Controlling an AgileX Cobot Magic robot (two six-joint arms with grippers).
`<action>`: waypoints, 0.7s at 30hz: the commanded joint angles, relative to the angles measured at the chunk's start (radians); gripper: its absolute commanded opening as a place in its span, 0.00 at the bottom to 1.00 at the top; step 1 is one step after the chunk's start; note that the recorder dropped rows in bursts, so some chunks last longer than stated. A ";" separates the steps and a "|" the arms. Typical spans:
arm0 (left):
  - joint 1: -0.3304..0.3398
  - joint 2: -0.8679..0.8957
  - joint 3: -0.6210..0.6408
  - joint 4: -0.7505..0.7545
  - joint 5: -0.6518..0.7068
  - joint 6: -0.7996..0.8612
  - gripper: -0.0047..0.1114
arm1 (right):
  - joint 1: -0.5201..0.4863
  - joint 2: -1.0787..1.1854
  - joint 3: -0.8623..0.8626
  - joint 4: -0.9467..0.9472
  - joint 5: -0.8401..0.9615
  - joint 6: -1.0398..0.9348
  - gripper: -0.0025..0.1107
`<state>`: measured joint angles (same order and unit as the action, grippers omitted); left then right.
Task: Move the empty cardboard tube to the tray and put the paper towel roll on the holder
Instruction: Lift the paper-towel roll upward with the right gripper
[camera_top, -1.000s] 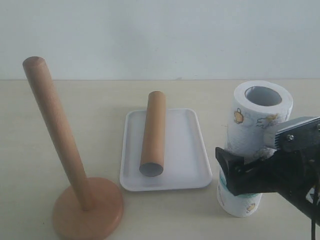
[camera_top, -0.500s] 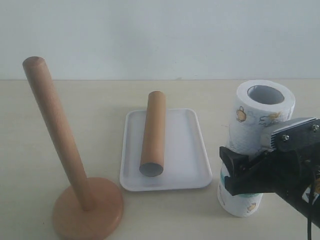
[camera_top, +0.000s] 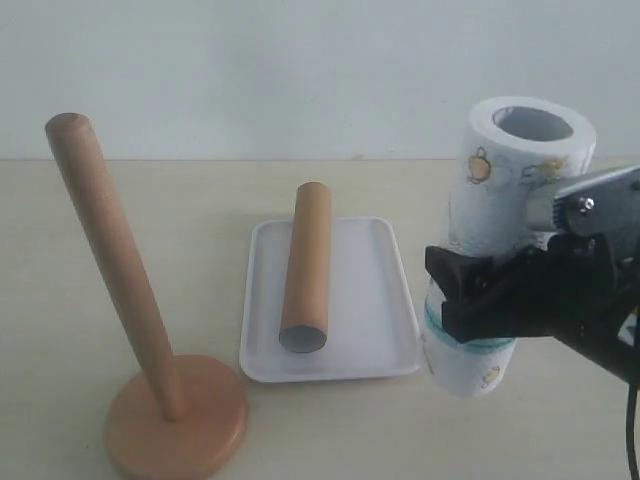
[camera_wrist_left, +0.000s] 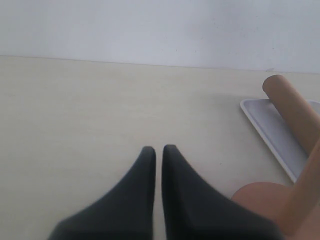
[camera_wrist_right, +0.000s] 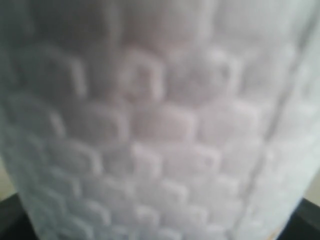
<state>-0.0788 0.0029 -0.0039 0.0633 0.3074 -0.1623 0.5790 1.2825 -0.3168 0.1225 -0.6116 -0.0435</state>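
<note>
Paper towel roll (camera_top: 505, 200) fills wrist view; exterior shows right hand (camera_top: 465, 297) gripping it.

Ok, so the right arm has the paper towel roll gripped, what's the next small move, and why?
Probably lift it straight up. The right gripper has its jaws closed on the paper towel roll, which looks barely clear of the table, and the holder has a tall pole the roll must go over. The empty cardboard tube already lies in the tray.
</note>
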 joint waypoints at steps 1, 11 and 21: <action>-0.005 -0.003 0.004 -0.003 -0.016 -0.007 0.08 | 0.000 -0.104 -0.112 -0.043 0.141 -0.007 0.02; -0.005 -0.003 0.004 -0.003 -0.016 -0.007 0.08 | 0.021 -0.276 -0.436 -0.043 0.548 -0.008 0.02; -0.005 -0.003 0.004 -0.003 -0.016 -0.007 0.08 | 0.270 -0.222 -0.730 -0.043 0.627 -0.019 0.02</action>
<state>-0.0788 0.0029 -0.0039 0.0633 0.3074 -0.1623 0.8022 1.0366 -0.9752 0.0858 0.0290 -0.0515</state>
